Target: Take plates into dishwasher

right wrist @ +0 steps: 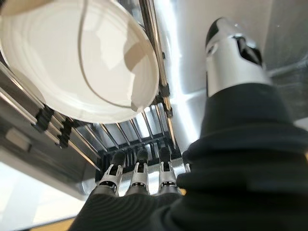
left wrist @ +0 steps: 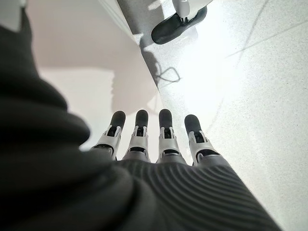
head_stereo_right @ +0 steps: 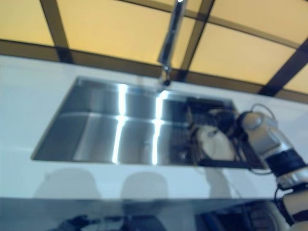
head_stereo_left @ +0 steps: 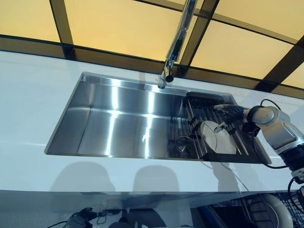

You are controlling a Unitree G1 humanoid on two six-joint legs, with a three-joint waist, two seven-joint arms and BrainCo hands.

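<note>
A white plate (head_stereo_left: 217,137) leans in the dark wire dish rack (head_stereo_left: 205,100) at the right end of the steel sink (head_stereo_left: 118,118). My right hand (head_stereo_left: 231,116) reaches in over the rack from the right, just behind the plate's upper edge. In the right wrist view its fingers (right wrist: 139,177) are straight and the thumb (right wrist: 231,57) stands apart, with the plate (right wrist: 82,67) past them and nothing held. My left hand (head_stereo_left: 80,218) hangs low below the counter edge, its fingers (left wrist: 151,134) straight and empty.
A tall chrome faucet (head_stereo_left: 176,42) rises behind the sink's middle. White counter (head_stereo_left: 28,95) surrounds the sink. Below the counter at the lower right, a wire basket with a white round dish (head_stereo_left: 275,211) shows.
</note>
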